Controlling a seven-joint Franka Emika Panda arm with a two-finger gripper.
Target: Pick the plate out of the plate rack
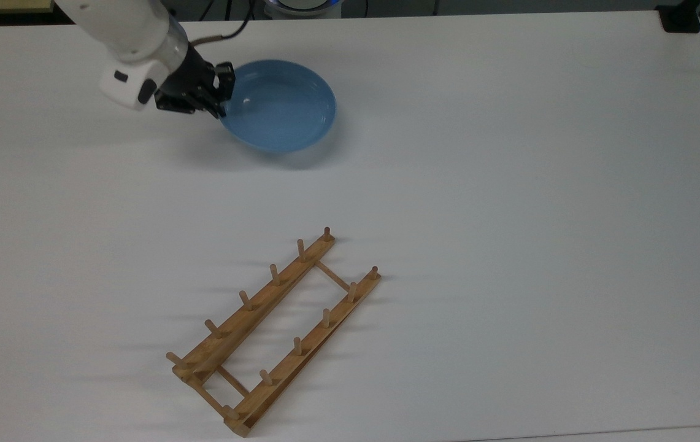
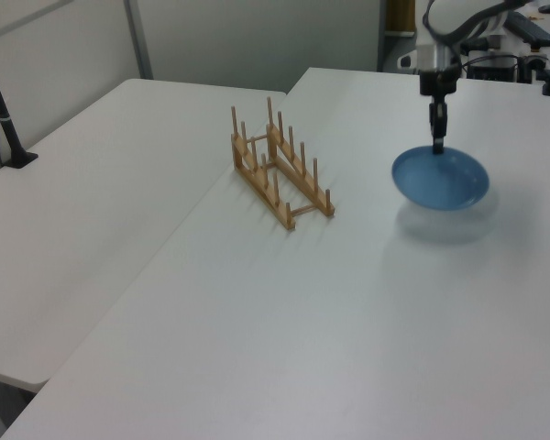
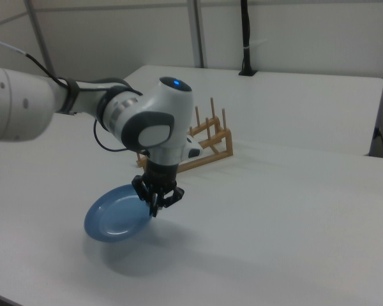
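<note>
Claw (image 1: 222,104) pinches unmarked plate (image 1: 282,107) by rim.

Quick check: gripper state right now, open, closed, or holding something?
Gripper: closed on the rim of the plate, holding it just above the table, away from the plate rack.
</note>
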